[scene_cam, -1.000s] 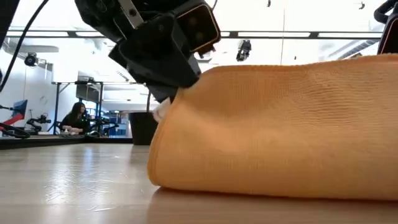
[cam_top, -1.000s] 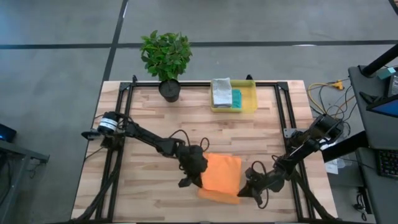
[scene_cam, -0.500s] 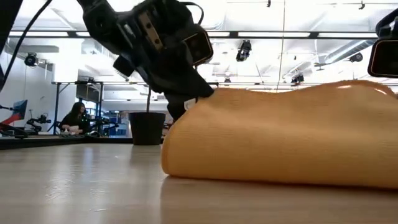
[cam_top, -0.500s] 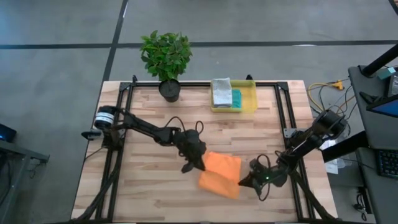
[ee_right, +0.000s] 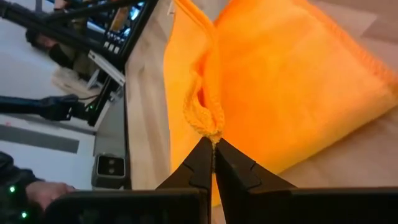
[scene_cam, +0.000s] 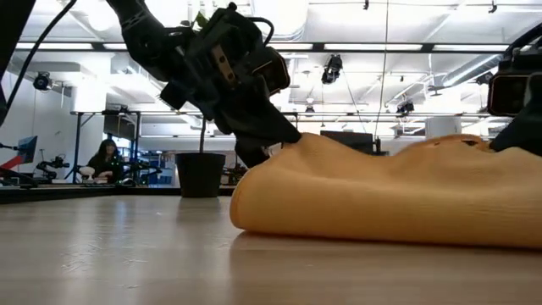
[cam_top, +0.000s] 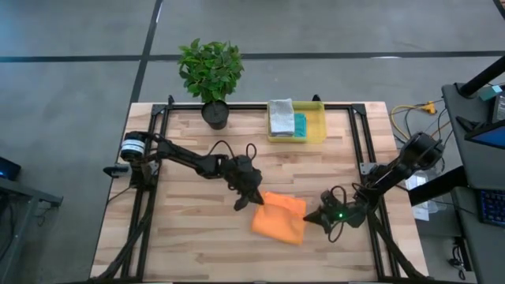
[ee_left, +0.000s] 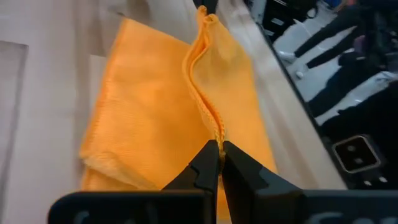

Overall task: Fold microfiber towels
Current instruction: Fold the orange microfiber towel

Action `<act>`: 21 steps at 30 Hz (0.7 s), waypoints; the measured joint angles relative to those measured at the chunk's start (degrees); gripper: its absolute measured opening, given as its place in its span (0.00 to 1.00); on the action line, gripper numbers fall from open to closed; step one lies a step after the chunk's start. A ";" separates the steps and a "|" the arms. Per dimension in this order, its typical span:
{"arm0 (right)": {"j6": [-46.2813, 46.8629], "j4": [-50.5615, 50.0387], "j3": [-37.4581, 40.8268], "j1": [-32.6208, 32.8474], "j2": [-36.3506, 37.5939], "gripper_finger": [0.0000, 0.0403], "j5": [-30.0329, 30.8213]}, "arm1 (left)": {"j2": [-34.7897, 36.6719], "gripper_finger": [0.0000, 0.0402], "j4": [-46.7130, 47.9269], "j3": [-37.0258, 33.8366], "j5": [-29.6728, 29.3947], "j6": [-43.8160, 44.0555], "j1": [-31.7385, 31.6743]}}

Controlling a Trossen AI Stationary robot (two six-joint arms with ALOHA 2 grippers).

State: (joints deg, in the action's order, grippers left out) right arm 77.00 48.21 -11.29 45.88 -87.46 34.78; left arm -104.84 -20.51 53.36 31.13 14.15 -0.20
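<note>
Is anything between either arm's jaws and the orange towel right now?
Nothing visible. Both grippers are already shut on the orange towel: the left gripper pinches its edge on one side, the right gripper pinches the opposite edge.

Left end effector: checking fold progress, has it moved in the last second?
Yes. The left end effector, shut on the orange towel, moved toward the plant pot.

1. Orange towel (cam_top: 280,218): folded, rumpled, lying on the desk right of centre in the lower half of the high view.
2. Grey towel (cam_top: 280,116) and teal towel (cam_top: 300,125): folded, side by side at upper centre.
</note>
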 joint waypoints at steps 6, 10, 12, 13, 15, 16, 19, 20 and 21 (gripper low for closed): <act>-0.41 0.04 1.81 -1.82 0.87 0.02 -0.06 | 0.00 0.00 0.07 -0.04 -4.34 -1.47 -0.23; -0.41 0.45 2.25 -2.61 0.92 0.02 -0.21 | 0.00 0.00 0.17 -0.11 -6.81 -1.63 -0.31; -0.36 0.59 2.49 -2.93 0.94 0.02 -0.23 | 0.00 0.00 0.55 -0.19 -7.73 -1.65 -0.31; -0.38 0.65 2.60 -3.09 0.96 0.02 -0.23 | 0.00 0.00 0.54 -0.21 -8.13 -1.93 -0.31; -0.42 0.68 2.80 -3.34 0.96 0.02 -0.25 | 0.00 0.00 0.55 -0.26 -9.20 -2.88 -0.31; -0.53 0.68 2.89 -3.42 0.96 0.02 -0.24 | 0.00 0.00 0.52 -0.28 -9.75 -3.11 -0.31; -0.74 -0.43 2.91 -3.58 0.96 0.02 -0.12 | 0.00 0.00 0.56 -0.31 -12.32 -3.54 -0.33; -0.76 -0.76 2.89 -3.59 0.98 0.02 -0.01 | 0.00 0.00 0.54 -0.31 -12.99 -4.14 -0.33; -0.88 -0.98 2.89 -3.59 1.00 0.02 0.26 | 0.00 0.00 0.57 -0.31 -13.89 -4.48 -0.33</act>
State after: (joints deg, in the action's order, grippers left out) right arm 76.12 47.23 -8.40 42.28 -86.46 35.03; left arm -104.84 -19.94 53.06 17.24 9.67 -0.54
